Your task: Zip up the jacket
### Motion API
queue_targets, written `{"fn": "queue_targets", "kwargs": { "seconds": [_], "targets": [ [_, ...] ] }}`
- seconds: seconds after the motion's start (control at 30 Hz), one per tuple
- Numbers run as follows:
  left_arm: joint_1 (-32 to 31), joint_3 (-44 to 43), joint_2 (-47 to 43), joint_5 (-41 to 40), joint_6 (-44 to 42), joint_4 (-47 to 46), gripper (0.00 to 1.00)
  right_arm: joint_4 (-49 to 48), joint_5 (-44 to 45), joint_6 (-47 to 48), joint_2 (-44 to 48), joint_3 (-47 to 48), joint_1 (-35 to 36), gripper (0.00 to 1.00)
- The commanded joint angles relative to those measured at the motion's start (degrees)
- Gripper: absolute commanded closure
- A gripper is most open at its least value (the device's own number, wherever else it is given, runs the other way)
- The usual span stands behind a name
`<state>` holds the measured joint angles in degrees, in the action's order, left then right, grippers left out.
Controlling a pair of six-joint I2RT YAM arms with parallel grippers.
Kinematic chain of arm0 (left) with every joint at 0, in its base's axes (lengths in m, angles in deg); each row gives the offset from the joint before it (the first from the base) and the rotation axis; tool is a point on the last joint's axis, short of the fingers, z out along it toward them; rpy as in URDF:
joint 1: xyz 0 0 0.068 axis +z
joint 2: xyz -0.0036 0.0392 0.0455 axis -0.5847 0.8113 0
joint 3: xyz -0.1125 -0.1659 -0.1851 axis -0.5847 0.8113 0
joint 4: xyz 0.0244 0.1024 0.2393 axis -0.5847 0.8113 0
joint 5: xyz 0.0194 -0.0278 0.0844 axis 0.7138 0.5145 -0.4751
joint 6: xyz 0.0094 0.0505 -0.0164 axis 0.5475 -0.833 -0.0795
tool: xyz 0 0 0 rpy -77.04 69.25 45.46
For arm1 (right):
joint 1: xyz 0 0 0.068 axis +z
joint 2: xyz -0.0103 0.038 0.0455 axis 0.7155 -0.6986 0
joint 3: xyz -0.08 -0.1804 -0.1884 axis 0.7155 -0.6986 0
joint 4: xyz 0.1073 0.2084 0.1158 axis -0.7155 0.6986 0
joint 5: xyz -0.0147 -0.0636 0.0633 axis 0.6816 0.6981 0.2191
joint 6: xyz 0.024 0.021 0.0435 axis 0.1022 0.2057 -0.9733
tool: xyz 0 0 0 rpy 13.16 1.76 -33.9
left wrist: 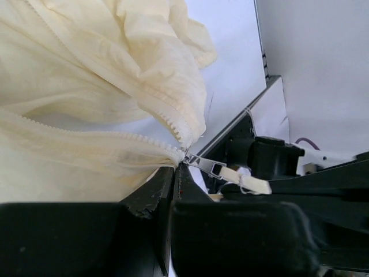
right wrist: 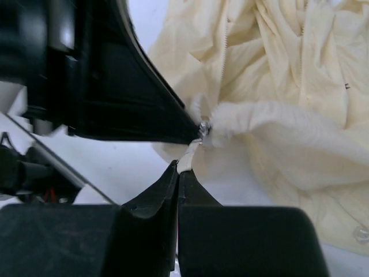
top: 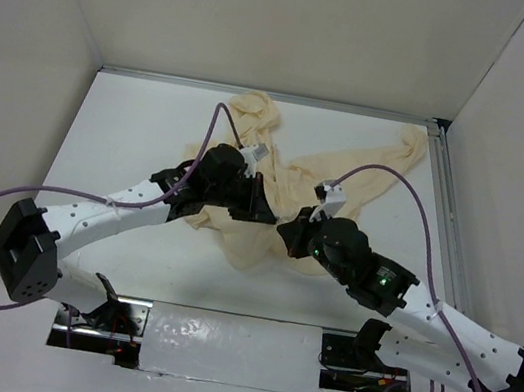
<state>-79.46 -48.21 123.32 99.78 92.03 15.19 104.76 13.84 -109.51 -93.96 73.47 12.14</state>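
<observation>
Lying rumpled on the table, the jacket has its slider at the hem, teeth parted above. The left gripper pinches that hem, the right gripper clamps the pull tab; nearly all zipping awaits

Left arm stretches in low from the left side, left end effector with fingertips pinched together. Right arm comes in from the right, elbow bent, right end effector clamped tight. Both tips nearly meet, facing each other.
</observation>
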Motion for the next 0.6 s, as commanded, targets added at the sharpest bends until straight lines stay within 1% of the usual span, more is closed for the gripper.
{"fn": "queue_targets", "kwargs": {
  "seconds": [0.0,0.07,0.1,0.2,0.27,0.43,0.57],
  "targets": [
    [-0.09,-2.03,1.26,0.86,-3.03,0.23,1.00,4.62,-6.35,-1.39,1.32,5.23,-2.96,1.00],
    [-0.87,-2.38,1.96,1.38,-3.83,0.31,1.00,5.23,-10.22,-2.27,0.70,7.60,-5.34,1.00],
    [-1.31,-2.55,2.05,0.78,-4.61,0.49,1.00,5.93,-12.51,-2.97,0.26,8.66,-7.70,1.00],
    [-2.55,-3.00,2.32,0.07,-6.11,1.89,1.00,8.31,-13.85,-5.61,-2.02,12.35,-12.36,1.00],
    [-3.16,-1.86,2.06,1.21,-6.46,1.55,1.00,8.49,-13.94,-8.41,-3.07,13.67,-15.09,1.00],
    [-4.74,1.83,0.47,3.58,-6.20,1.28,1.00,4.28,-19.02,-16.59,-8.17,13.50,-23.26,1.00],
    [-7.11,3.77,-0.67,5.08,-5.59,2.32,1.00,-0.30,-20.87,-21.42,-12.39,13.85,-26.88,1.00]
  ]
}}
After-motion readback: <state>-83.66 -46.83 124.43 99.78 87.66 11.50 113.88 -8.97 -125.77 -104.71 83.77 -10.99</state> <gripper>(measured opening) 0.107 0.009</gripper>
